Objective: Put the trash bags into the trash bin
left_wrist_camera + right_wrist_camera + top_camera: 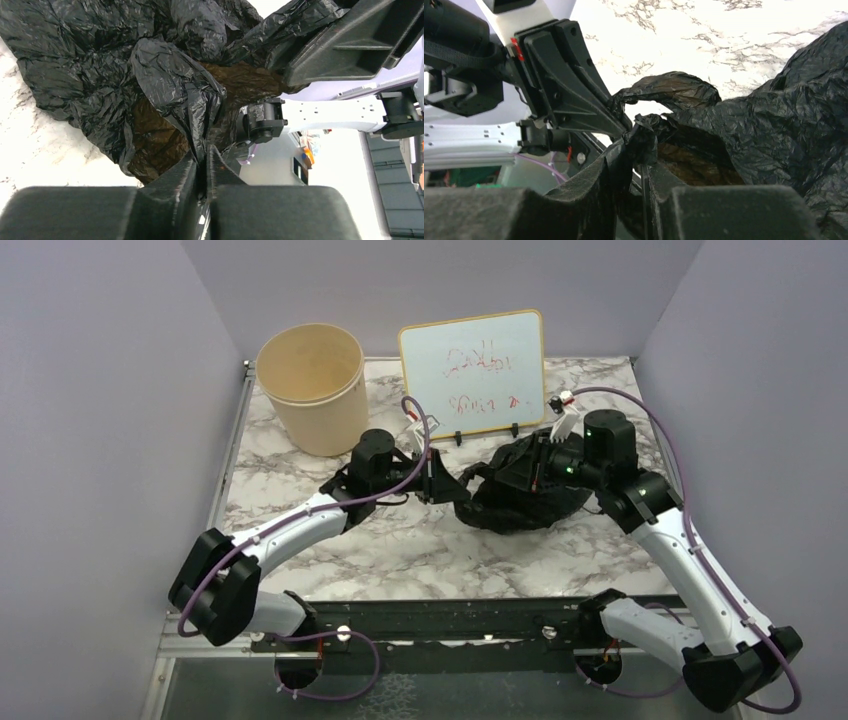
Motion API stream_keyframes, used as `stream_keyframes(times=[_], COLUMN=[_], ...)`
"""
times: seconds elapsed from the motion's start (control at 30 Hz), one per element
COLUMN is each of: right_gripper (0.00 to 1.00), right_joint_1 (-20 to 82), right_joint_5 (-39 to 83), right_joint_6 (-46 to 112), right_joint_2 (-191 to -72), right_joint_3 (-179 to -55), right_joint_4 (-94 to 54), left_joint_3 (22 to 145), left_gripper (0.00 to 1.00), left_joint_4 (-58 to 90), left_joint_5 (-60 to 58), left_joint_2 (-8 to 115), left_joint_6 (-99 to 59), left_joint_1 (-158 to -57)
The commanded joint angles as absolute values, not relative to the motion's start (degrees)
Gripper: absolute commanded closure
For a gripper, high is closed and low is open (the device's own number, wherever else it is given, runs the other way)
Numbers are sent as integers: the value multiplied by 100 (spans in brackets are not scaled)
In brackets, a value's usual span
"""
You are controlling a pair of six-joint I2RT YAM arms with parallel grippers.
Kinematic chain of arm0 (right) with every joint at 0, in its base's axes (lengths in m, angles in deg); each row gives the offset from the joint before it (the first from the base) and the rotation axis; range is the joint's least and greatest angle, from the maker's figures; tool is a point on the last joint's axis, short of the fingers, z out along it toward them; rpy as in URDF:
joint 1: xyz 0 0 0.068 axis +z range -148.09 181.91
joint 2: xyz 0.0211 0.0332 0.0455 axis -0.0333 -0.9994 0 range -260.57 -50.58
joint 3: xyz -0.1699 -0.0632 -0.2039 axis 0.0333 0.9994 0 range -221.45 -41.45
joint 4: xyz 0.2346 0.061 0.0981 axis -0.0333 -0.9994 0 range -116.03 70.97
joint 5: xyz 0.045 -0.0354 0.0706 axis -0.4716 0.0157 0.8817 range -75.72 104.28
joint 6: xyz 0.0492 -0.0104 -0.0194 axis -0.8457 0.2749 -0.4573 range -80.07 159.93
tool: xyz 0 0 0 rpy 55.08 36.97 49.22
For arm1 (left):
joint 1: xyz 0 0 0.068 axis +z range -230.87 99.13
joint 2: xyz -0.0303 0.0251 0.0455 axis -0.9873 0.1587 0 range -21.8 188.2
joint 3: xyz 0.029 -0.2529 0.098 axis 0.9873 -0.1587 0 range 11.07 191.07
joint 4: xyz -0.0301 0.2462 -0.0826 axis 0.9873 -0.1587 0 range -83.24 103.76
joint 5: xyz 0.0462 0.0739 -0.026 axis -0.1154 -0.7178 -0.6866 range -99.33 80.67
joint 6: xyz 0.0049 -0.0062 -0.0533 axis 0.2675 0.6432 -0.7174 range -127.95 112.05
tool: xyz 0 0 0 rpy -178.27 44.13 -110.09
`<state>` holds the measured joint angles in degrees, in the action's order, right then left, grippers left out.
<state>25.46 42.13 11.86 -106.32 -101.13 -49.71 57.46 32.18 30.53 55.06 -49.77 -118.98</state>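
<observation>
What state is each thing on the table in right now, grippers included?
trash bin: upright, open, nothing visible inside.
trash bag: crumpled, outside the trash bin, pinched by the left gripper.
whiteboard: standing upright, red writing on it.
left gripper: shut on a fold of the trash bag.
right gripper: slightly open at the trash bag's edge.

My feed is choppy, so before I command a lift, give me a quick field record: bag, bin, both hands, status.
trash bag: crumpled on the marble table, centre right, in front of the whiteboard
trash bin: upright at back left, apart from the bag, no bag inside
left hand: shut on a fold at the bag's left edge
right hand: bag film loose between its opening fingers
status: bag gripped by the left hand only, not yet in the bin
</observation>
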Motion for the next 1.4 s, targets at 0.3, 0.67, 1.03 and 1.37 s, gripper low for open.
stream_keyframes(times=[0.3,0.67,1.03,1.37], right_gripper=[56,25,27,29], right_joint_1=[2538,2538,2547,2556], right_joint_5=[4678,4210,6269,6583], right_joint_6=[2393,2220,1229,-562], right_joint_2=[-11135,-11119,-11429,-10986], right_joint_3=[-11678,-12095,-11225,-9587], right_joint_4=[-6983,-7042,-5586,-3441], left_joint_3=[5987,6630,6501,6394], left_gripper=[97,98,98,98], left_joint_4=[3272,1921,1981,2123], left_joint_5=[2750,2881,2953,2947], left_joint_2=[4740,4882,4773,4720], left_joint_6=[-4741,-3752,-3719,-3801], left_joint_1=[-11902,-11902,-11902,-11903])
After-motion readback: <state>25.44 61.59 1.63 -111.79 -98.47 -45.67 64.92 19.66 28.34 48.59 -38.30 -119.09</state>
